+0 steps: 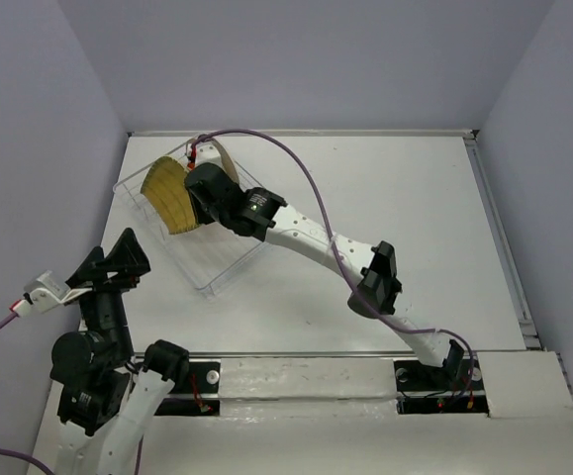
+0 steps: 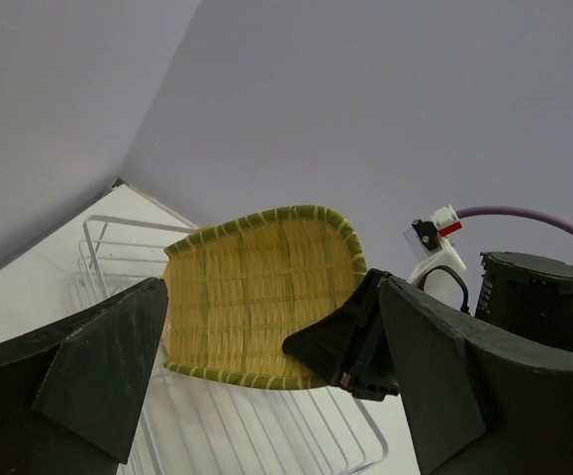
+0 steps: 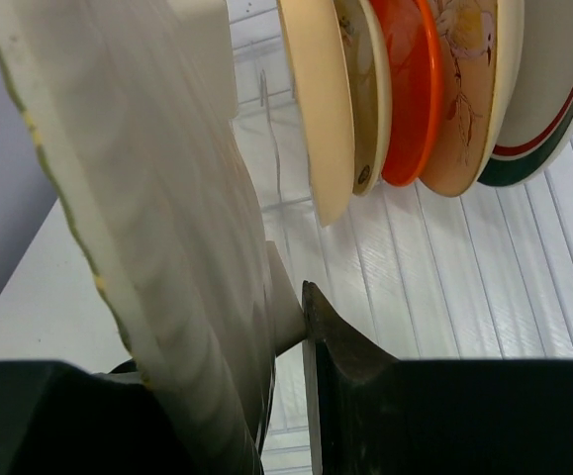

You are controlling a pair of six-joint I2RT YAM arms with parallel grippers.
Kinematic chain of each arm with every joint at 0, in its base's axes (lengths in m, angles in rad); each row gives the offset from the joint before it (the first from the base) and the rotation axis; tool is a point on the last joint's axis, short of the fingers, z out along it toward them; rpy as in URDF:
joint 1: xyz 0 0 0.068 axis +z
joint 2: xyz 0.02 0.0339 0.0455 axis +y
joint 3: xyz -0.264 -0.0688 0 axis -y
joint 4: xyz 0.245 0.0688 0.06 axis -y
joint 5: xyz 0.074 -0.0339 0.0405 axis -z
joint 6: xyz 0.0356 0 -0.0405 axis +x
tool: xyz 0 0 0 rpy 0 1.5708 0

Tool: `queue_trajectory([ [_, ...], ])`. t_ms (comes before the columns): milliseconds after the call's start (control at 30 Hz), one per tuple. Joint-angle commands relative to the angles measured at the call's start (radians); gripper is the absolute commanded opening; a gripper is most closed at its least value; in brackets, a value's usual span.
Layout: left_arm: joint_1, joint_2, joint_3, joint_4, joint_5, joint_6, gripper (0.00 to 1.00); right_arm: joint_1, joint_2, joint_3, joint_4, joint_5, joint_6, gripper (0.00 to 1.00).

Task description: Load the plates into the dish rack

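The white wire dish rack [image 1: 229, 267] stands at the table's far left. My right gripper [image 1: 199, 198] reaches into it, shut on the squarish yellow woven plate [image 1: 169, 193], which it holds on edge over the rack's wires [image 2: 266, 426]. The left wrist view shows the plate's woven face [image 2: 251, 292] with a black finger [image 2: 350, 341] clamped on its rim. In the right wrist view its pale back [image 3: 157, 228] fills the left side, pinched in my right gripper [image 3: 286, 327]. Beyond it stand cream [image 3: 321, 99], orange-red [image 3: 410, 89], tan [image 3: 464, 89] and green-rimmed [image 3: 543, 89] plates. My left gripper [image 1: 110, 265] hangs open near the rack, holding nothing.
Grey walls close in on the left, back and right of the white table [image 1: 395, 218]. The right arm's forearm [image 1: 311, 237] and its purple cable [image 1: 306, 178] stretch diagonally across the table's middle. The left wall stands close beside the left arm.
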Motion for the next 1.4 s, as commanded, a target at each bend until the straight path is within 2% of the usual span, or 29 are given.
queue_trajectory([
  [0,-0.004,0.005,-0.006,0.089,-0.013,0.050,0.99,0.000,-0.014,0.052,0.103,0.073,-0.001,0.07],
  [100,-0.009,0.080,0.023,0.081,0.091,0.063,0.99,0.001,-0.037,0.016,0.111,0.045,-0.029,0.07],
  [200,-0.012,0.181,0.092,0.020,0.196,0.055,0.99,0.001,-0.130,-0.091,0.115,0.016,-0.107,0.07],
  [333,-0.012,0.277,0.169,-0.026,0.328,0.047,0.99,-0.065,-0.340,-0.330,0.160,-0.181,-0.145,0.07],
  [367,-0.012,0.312,0.196,-0.041,0.373,0.043,0.99,-0.090,-0.436,-0.443,0.199,-0.247,-0.162,0.07],
  [467,-0.012,0.357,0.244,-0.052,0.465,0.047,0.99,-0.121,-0.579,-0.582,0.218,-0.370,-0.196,0.07],
  [633,-0.012,0.471,0.333,-0.069,0.582,0.058,0.99,-0.174,-0.711,-0.691,0.214,-0.579,-0.247,0.07],
  [733,-0.012,0.528,0.379,-0.074,0.697,0.078,0.99,-0.183,-0.751,-0.726,0.198,-0.692,-0.264,0.07],
  [833,-0.012,0.570,0.425,-0.075,0.775,0.084,0.99,-0.193,-0.768,-0.742,0.181,-0.723,-0.282,0.07],
  [1033,-0.012,0.662,0.540,-0.136,0.849,0.139,0.99,-0.193,-0.776,-0.743,0.139,-0.835,-0.340,0.07],
  [1200,-0.012,0.720,0.586,-0.224,0.921,0.193,0.91,-0.193,-0.759,-0.714,0.080,-0.866,-0.374,0.07],
  [1300,-0.012,0.708,0.556,-0.241,0.925,0.190,0.77,-0.193,-0.764,-0.713,0.066,-0.890,-0.399,0.07],
  [1367,-0.012,0.694,0.543,-0.250,0.891,0.196,0.78,-0.193,-0.767,-0.712,0.054,-0.895,-0.403,0.07],
])
